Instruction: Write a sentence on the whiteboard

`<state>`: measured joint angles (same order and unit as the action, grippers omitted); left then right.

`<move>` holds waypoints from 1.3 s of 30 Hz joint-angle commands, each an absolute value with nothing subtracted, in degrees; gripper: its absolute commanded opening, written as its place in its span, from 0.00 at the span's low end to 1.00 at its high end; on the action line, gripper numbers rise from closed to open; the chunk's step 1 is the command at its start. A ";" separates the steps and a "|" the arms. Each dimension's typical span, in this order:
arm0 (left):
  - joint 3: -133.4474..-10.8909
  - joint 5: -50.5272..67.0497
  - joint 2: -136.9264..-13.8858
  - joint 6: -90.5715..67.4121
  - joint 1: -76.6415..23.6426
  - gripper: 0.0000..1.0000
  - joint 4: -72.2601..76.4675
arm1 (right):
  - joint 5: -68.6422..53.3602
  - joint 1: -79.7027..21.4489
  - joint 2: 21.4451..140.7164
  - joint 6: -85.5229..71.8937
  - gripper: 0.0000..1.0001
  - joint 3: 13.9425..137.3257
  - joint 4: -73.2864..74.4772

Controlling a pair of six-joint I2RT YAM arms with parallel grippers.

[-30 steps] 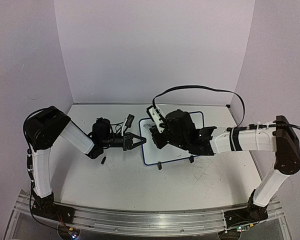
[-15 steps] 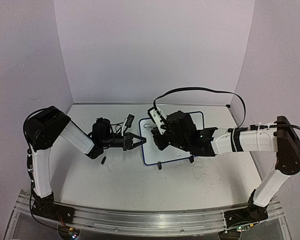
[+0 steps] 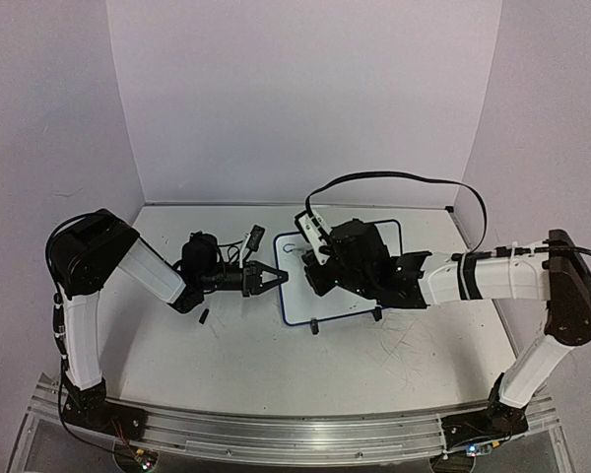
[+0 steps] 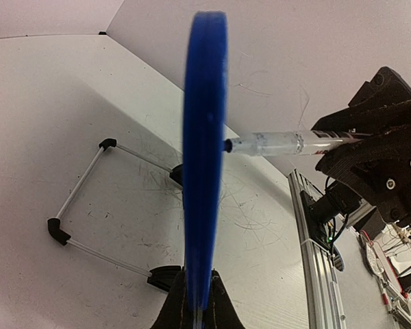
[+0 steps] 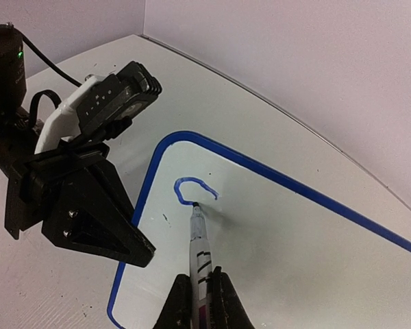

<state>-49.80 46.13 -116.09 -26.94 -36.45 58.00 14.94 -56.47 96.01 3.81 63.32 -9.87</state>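
The whiteboard (image 3: 297, 296), white with a blue frame, stands tilted mid-table. My left gripper (image 3: 279, 279) is shut on its left edge, which the left wrist view shows as a blue band (image 4: 204, 137) running up from between the jaws (image 4: 198, 307). My right gripper (image 3: 313, 264) is shut on a marker (image 5: 199, 240). The marker's tip rests on the board (image 5: 301, 260) at the lower end of a single curved blue stroke (image 5: 189, 185), the only part of the sentence that shows. The marker (image 4: 288, 142) also appears from the side, meeting the board.
The board's wire stand (image 4: 79, 205) and black feet rest on the scuffed tabletop. A small black piece (image 3: 204, 316) lies near the left arm. A black cable (image 3: 394, 175) arcs above the right arm. An aluminium rail (image 3: 276, 434) runs along the near edge.
My right gripper has shifted slightly to the right over the board with the marker. The left gripper and the board have stayed put.
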 commanded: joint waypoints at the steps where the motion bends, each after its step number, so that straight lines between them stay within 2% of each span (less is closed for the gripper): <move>1: -49.86 46.01 -113.97 -25.93 -37.17 0.00 56.26 | 17.78 -56.41 93.70 2.92 0.00 62.26 -9.63; 39: -50.66 46.06 -113.77 -24.79 -37.09 0.00 54.24 | 16.08 -56.41 92.96 1.50 0.00 60.09 -8.39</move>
